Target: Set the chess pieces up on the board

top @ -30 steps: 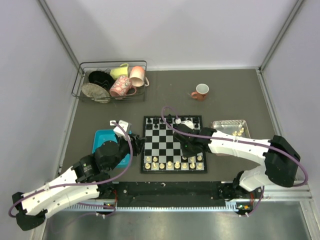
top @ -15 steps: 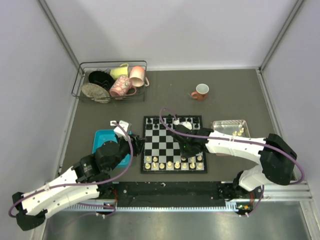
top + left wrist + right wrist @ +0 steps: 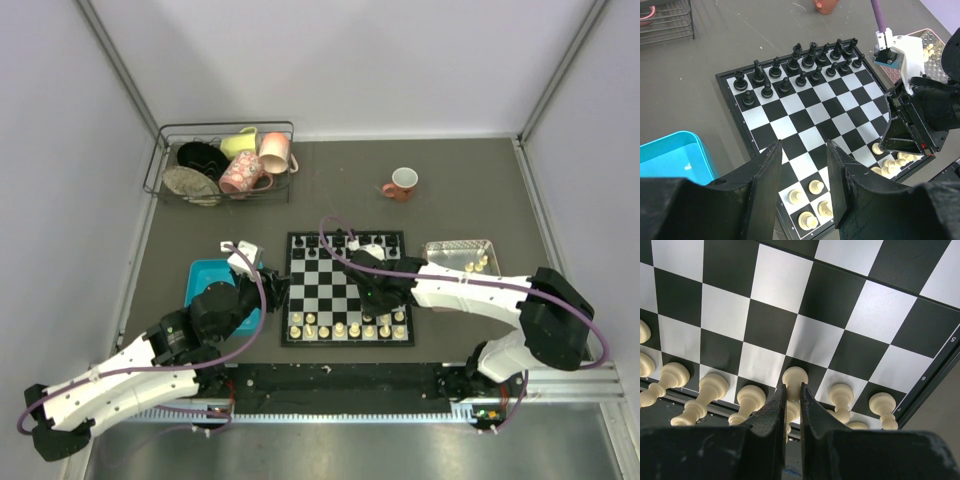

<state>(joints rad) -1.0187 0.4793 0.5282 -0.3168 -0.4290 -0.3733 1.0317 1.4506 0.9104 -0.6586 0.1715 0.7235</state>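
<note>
Over the board's (image 3: 340, 283) near rows, with the left gripper (image 3: 804, 147) apart and empty beside, the right gripper (image 3: 792, 388) is clamped on a cream pawn (image 3: 794, 375) among tight neighbours (image 3: 751, 397), so an off-centre or tilted release risks toppling them.

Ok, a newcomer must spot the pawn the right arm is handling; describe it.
Start at the board, along its near edge where the cream pieces stand. Toward the right end of the pawn row is the pawn: alone among them, it sits pinched in the right gripper.
</note>
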